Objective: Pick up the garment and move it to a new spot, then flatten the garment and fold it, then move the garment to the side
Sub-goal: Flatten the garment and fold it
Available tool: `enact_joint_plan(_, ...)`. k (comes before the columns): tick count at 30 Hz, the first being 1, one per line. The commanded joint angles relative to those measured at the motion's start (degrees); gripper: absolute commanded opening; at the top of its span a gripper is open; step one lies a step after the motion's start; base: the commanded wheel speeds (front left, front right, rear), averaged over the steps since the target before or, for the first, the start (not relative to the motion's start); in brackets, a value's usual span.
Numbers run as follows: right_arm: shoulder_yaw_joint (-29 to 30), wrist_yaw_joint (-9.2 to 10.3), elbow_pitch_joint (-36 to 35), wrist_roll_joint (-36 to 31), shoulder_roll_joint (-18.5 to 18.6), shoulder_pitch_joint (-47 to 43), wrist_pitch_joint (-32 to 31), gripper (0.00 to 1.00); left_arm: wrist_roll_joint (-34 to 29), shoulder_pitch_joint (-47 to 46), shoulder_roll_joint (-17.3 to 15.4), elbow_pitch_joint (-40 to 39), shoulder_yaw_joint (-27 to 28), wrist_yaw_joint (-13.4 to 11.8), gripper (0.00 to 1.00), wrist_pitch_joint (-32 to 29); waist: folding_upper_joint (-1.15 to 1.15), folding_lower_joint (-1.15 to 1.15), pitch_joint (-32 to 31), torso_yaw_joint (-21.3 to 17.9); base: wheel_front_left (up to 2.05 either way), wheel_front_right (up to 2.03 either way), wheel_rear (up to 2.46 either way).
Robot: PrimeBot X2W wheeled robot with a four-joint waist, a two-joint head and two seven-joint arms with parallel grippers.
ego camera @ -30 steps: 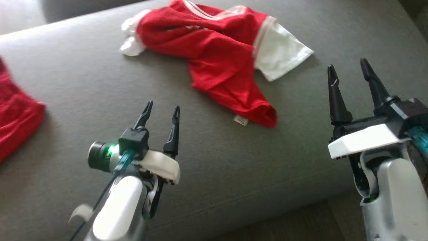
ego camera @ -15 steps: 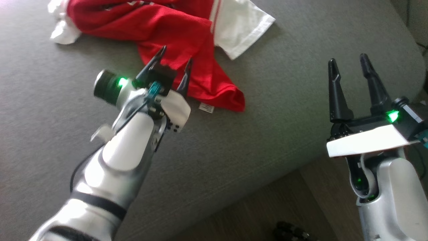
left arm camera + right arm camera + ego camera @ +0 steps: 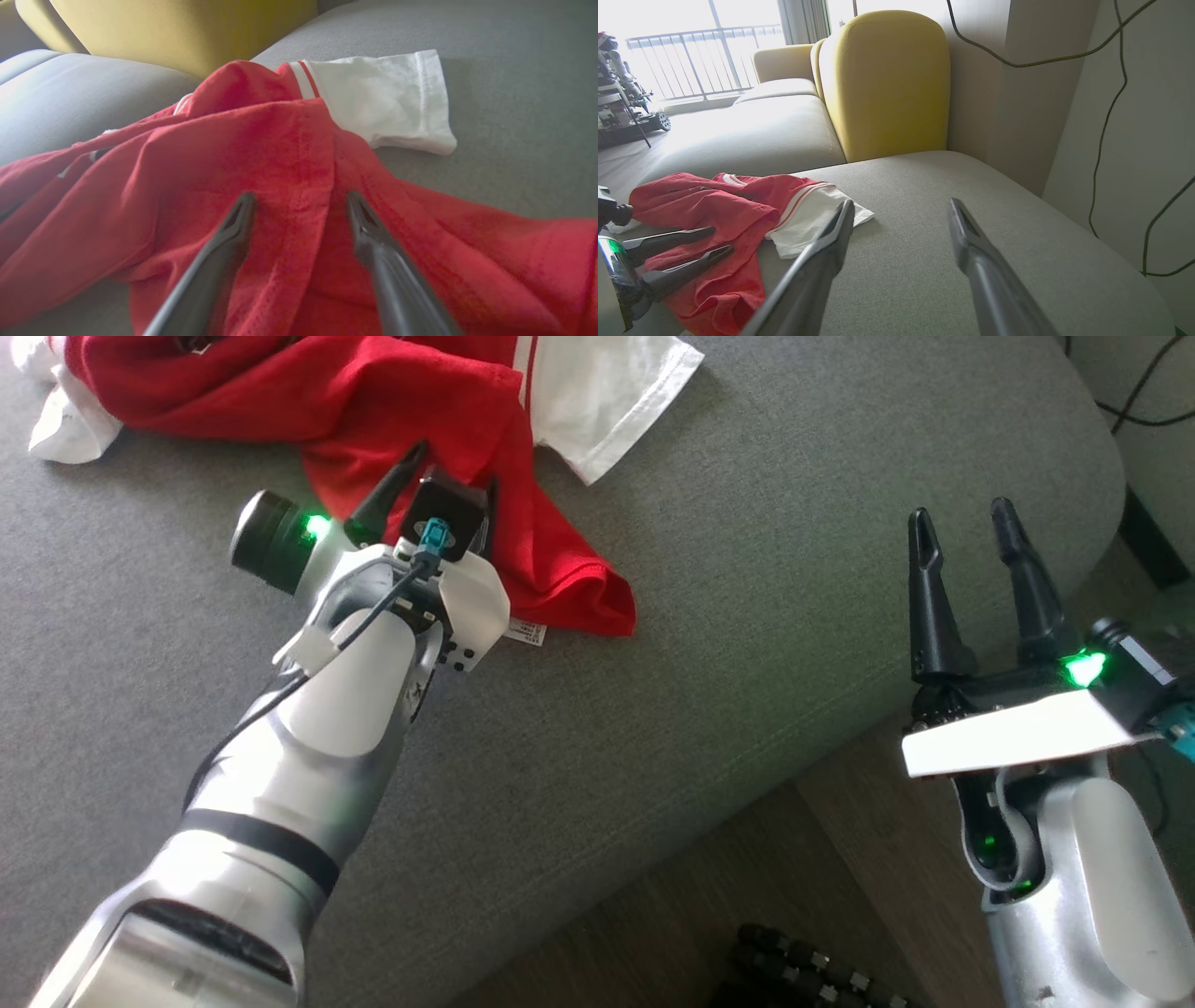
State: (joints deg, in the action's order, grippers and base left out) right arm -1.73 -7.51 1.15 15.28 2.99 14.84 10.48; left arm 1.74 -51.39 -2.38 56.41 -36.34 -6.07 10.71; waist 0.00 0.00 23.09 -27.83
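The garment (image 3: 392, 401) is a red shirt with white sleeves, lying crumpled on the grey sofa seat (image 3: 747, 569) at the upper left of the head view. My left gripper (image 3: 453, 467) is open, its two fingers spread over a red fold near the shirt's lower part. In the left wrist view the gripper (image 3: 299, 200) straddles a seam ridge of the garment (image 3: 233, 154), with nothing pinched. My right gripper (image 3: 962, 513) hangs open and empty over the seat's right edge, well apart from the shirt. The right wrist view shows the right gripper (image 3: 901, 205), the garment (image 3: 714, 200) and my left gripper (image 3: 721, 240).
A white label (image 3: 526, 633) sticks out at the shirt's hem. Wooden floor (image 3: 840, 859) lies beyond the seat's front edge, with a dark ribbed object (image 3: 803, 971) on it. A yellow backrest (image 3: 882, 84) stands behind the seat; cables (image 3: 1111, 93) hang on the wall.
The head camera has swung, shifting the whole picture. My left arm has reached forward from bare seat onto the red fabric. Both grippers stayed open.
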Motion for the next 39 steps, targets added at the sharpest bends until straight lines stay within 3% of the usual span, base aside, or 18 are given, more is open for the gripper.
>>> enact_joint_plan(1,-0.98,0.02,-1.33,0.53,-0.11,1.47,0.68,1.00,0.77,-2.91,-0.50,-0.83,0.76,-0.43,1.00,0.92,0.00,0.00,0.07,-0.08,0.00,0.00,0.00)
enact_joint_plan(2,-1.00,0.02,-1.11,0.61,-0.11,1.48,0.79,1.00,1.33,-3.05,-0.50,-0.57,0.68,-0.45,1.00,1.18,0.00,0.00,0.06,-0.08,0.00,0.00,0.00)
enact_joint_plan(3,-1.04,0.02,-0.90,0.65,-0.11,1.49,0.88,1.00,1.91,-3.17,-0.50,-0.37,0.60,-0.48,0.14,1.43,0.00,0.00,0.06,-0.06,0.00,0.00,0.00)
enact_joint_plan(4,-1.12,0.02,-0.70,0.71,-0.11,1.50,0.94,1.00,2.34,-3.29,-0.50,-0.20,0.39,-0.50,0.00,1.68,0.00,0.00,0.03,0.00,0.00,0.00,0.00)
enact_joint_plan(11,-1.01,0.02,-0.01,0.29,-0.11,1.70,0.93,1.00,5.68,-3.29,-0.50,-0.23,-1.03,-1.83,0.00,3.18,0.00,0.00,-0.50,1.70,0.00,0.00,0.00)
enact_joint_plan(17,-0.48,0.02,-0.40,-0.48,-0.11,1.94,0.44,1.00,9.78,-2.48,-0.50,-6.64,0.36,-4.87,0.00,4.21,0.00,0.00,-1.65,4.92,0.00,0.00,0.00)
enact_joint_plan(23,0.55,0.02,-0.32,-1.99,-0.11,1.39,-0.76,1.00,11.62,3.41,-1.01,-22.40,6.40,-8.70,0.00,4.27,0.00,0.00,-6.16,11.23,0.00,0.00,0.00)
enact_joint_plan(30,0.84,0.02,0.04,-2.89,-0.11,0.30,-2.62,1.00,12.56,13.50,-4.34,-33.02,14.54,-9.69,0.00,4.28,0.00,0.00,-12.36,18.35,0.00,0.00,0.00)
enact_joint_plan(39,0.20,0.02,0.90,-2.45,-0.12,-0.53,-3.18,1.00,14.80,19.74,-10.55,-31.61,22.83,-10.53,0.00,4.29,0.00,0.00,-14.47,21.61,0.00,0.00,0.00)
